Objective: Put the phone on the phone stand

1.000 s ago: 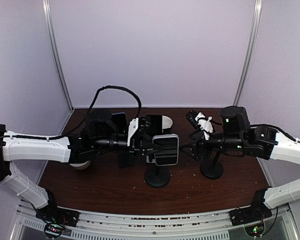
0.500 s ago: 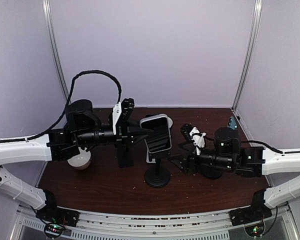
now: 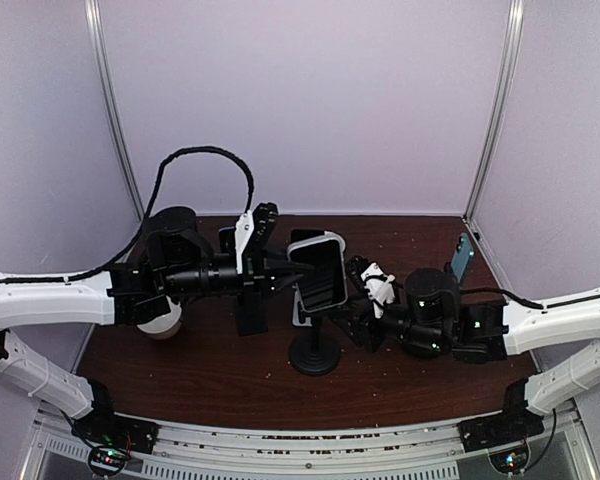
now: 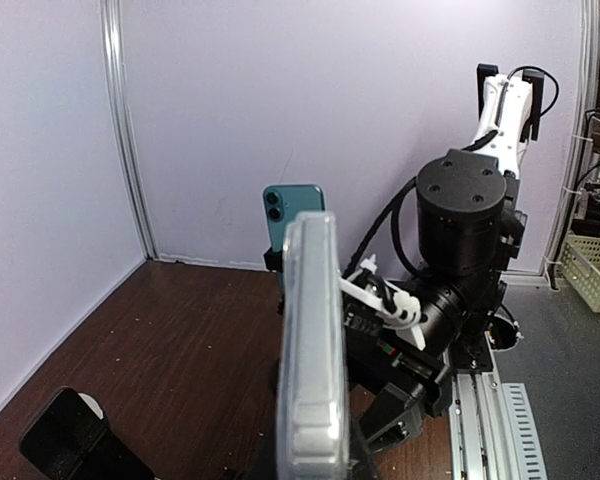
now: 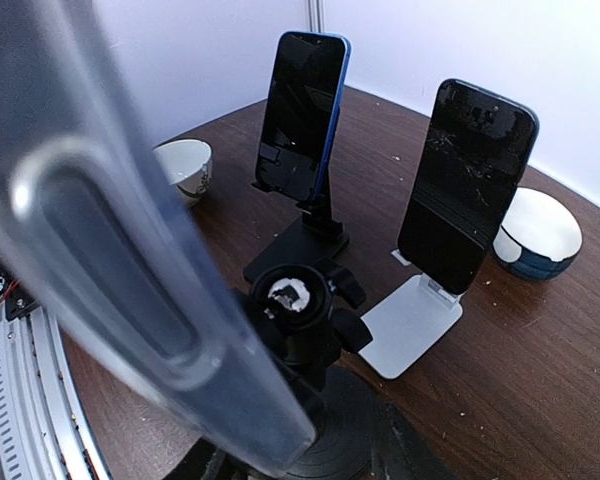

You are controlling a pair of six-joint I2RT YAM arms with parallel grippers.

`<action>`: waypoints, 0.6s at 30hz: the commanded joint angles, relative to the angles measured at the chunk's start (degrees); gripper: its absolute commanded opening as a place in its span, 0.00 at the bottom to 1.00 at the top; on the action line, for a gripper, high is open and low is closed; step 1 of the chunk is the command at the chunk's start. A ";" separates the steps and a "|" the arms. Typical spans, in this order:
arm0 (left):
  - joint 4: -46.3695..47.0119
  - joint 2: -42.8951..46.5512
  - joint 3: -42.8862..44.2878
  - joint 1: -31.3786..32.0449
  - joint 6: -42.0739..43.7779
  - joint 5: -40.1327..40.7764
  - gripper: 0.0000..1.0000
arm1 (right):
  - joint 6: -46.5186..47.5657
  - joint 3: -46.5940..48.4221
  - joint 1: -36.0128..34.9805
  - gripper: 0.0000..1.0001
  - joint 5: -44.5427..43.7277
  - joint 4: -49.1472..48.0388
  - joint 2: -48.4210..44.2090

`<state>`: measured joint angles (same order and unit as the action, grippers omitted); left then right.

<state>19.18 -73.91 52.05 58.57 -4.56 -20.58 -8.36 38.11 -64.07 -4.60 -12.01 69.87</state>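
The phone (image 3: 317,272), dark-screened in a clear case, is held upright over the black round-based phone stand (image 3: 315,356) at the table's middle. My left gripper (image 3: 283,268) is shut on the phone's left edge. In the left wrist view the phone's case edge (image 4: 310,340) fills the centre, and the fingers of my left gripper (image 4: 310,465) are hidden behind it. My right gripper (image 3: 350,308) is low, just right of the stand's stem. In the right wrist view the case edge (image 5: 130,250) crosses the foreground, over the stand's ball head (image 5: 295,295). My right gripper (image 5: 310,465) looks open around the base (image 5: 360,430).
A blue phone on a black stand (image 5: 300,115) and a black phone on a white stand (image 5: 465,185) are behind the round stand. Bowls (image 5: 185,165) (image 5: 540,230) flank them. A teal phone (image 3: 463,258) stands at the far right. A white bowl (image 3: 160,320) is under my left arm.
The phone stayed upright over the stand but tilted a little, and my left gripper lifted it slightly back. My right arm dropped lower and moved left to the stand.
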 commanded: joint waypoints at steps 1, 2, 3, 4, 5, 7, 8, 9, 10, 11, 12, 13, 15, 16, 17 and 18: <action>1.06 0.98 -0.64 0.06 0.72 2.77 0.00 | -1.98 1.17 -0.93 0.42 -6.34 0.11 0.71; -1.17 1.00 -0.13 0.06 0.92 3.30 0.00 | -2.38 1.12 -1.08 0.42 -7.29 0.59 0.67; -3.36 0.88 0.39 0.10 0.83 3.82 0.00 | -3.14 0.94 -1.19 0.45 -8.49 1.12 0.56; -5.33 0.80 0.64 0.14 0.39 4.35 0.00 | -3.94 0.55 -1.17 0.46 -9.54 1.10 0.23; -6.70 0.73 0.56 0.14 -0.34 4.94 0.00 | -4.50 0.12 -1.25 0.45 -10.26 0.99 -0.12; -10.41 0.54 1.06 0.15 -1.59 5.40 0.00 | -5.05 -0.29 -1.27 0.39 -11.22 0.83 -0.70; -12.42 0.40 1.65 0.15 -2.46 5.88 0.00 | -5.16 -0.08 -1.23 0.34 -11.36 1.14 -0.77; -14.90 0.28 2.36 0.15 -3.36 6.61 0.00 | -5.26 0.27 -1.24 0.29 -11.20 1.64 -0.66; -17.19 0.26 3.08 0.15 -4.05 7.63 0.00 | -5.41 0.52 -1.25 0.25 -10.85 2.08 -0.46; -19.06 0.26 3.62 0.15 -4.80 8.48 0.00 | -5.59 0.77 -1.36 0.17 -10.60 2.38 -0.25; -21.25 0.33 4.07 0.15 -5.36 9.46 0.00 | -5.91 0.94 -1.34 0.08 -10.61 2.70 -0.11; -22.61 0.39 4.31 0.15 -5.98 10.33 0.00 | -6.29 1.06 -1.36 0.00 -10.88 2.86 0.01; -25.44 0.32 4.66 0.19 -7.00 11.06 0.00 | -7.48 1.66 -1.39 0.00 -12.31 3.98 0.01; -26.89 0.08 4.98 0.23 -7.57 11.30 0.00 | -8.10 2.24 -1.28 0.00 -13.40 4.96 0.01; -28.20 -0.19 5.13 0.30 -8.00 11.81 0.00 | -8.53 2.86 -1.20 0.00 -14.04 5.69 0.01; -29.47 -0.57 5.23 0.50 -8.28 12.59 0.00 | -9.11 3.19 -1.03 0.00 -14.37 6.43 0.01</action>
<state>6.55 -72.97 57.87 59.55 -10.57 -13.19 -13.43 39.11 -65.91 -13.23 -9.47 70.50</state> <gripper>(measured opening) 0.095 0.065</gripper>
